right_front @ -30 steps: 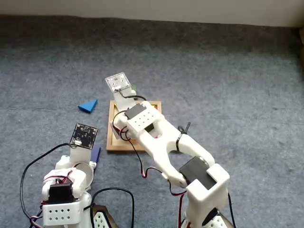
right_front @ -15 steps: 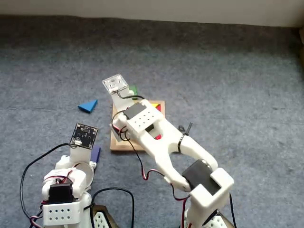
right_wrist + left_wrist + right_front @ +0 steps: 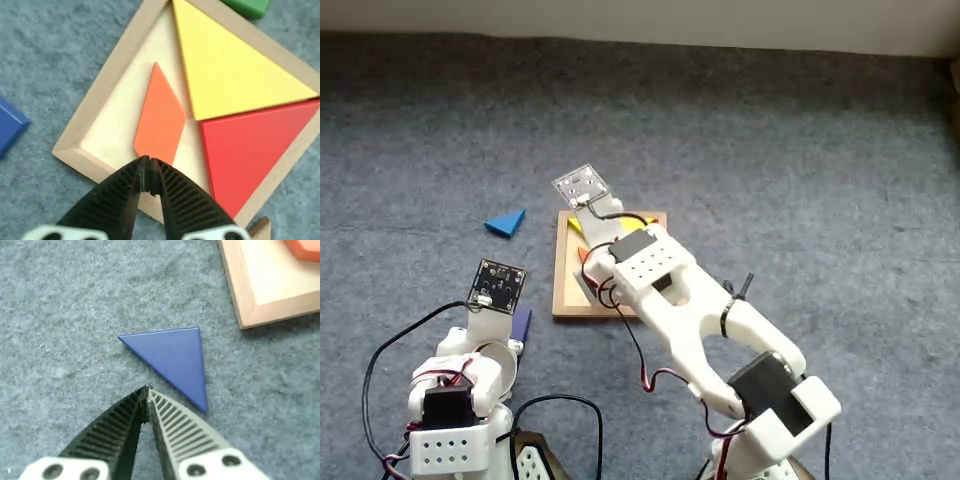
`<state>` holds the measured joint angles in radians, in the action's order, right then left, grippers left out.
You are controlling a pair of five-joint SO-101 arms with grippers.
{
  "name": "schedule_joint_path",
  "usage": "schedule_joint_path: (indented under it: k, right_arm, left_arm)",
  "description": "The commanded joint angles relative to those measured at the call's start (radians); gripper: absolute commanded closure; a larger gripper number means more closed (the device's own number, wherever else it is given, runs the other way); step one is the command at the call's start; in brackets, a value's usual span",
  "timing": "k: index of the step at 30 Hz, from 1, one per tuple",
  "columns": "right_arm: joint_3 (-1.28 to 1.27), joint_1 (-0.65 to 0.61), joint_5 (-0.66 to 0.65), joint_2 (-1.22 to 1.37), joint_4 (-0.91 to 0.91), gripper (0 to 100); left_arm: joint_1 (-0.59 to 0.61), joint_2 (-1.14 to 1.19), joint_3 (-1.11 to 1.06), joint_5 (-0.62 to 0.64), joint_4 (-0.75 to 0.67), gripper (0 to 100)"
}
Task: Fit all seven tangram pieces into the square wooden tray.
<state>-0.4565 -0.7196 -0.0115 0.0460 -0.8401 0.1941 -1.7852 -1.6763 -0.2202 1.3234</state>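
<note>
Jaws are pressed together on both arms. Right gripper is held over the tray, where orange parallelogram, yellow triangle and red triangle are laid; left gripper, beside a blue triangle on carpet.

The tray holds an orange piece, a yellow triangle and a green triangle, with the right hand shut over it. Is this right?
Not quite. The third piece in the tray is a red triangle, not green; the right wrist view shows it. The orange piece, the yellow triangle and the shut right hand are correct.
</note>
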Motion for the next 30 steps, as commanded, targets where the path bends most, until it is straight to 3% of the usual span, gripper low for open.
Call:
schedule_joint_path:
  k: [1,10,25,30]
  right_arm:
    - [-0.005,0.022,-0.011,-0.061,0.048,99.4]
    - [-0.059,0.021,-0.009,-0.058,0.165,99.4]
    - [0.079,-0.013,-0.003,0.137,0.166,99.4]
    - [0.114,-0.019,0.0,0.163,0.286,99.3]
  left_arm:
    - [0.004,-0.025,-0.019,0.003,0.005,99]
    - [0.004,-0.025,-0.019,0.003,0.005,99]
    - [0.004,-0.025,-0.019,0.003,0.005,99]
    - [0.004,-0.025,-0.019,0.003,0.005,99]
